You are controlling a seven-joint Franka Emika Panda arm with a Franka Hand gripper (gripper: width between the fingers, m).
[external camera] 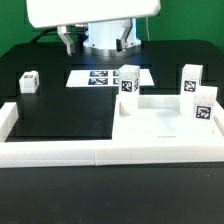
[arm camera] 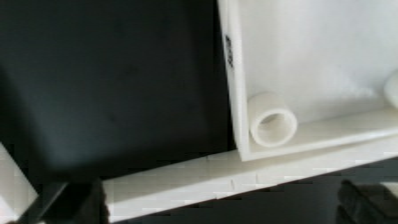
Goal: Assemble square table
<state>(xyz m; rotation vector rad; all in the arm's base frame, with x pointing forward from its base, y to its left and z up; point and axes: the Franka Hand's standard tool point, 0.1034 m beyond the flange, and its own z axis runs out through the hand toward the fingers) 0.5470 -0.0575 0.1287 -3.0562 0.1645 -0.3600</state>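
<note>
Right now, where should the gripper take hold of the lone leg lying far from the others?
Grip the leg across its two long side faces, coming straight down from above. It lies on its side, alone on the black table, so nothing blocks the open gripper. I would probably hold near one end.

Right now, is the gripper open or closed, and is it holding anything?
Gripper: open, holding nothing; it hangs above the table, clear of the square tabletop.

Even, bright overhead light washes out the white tabletop (external camera: 165, 122) with soft, faint shadows, while the wrist view is blurred and dimmer.
</note>
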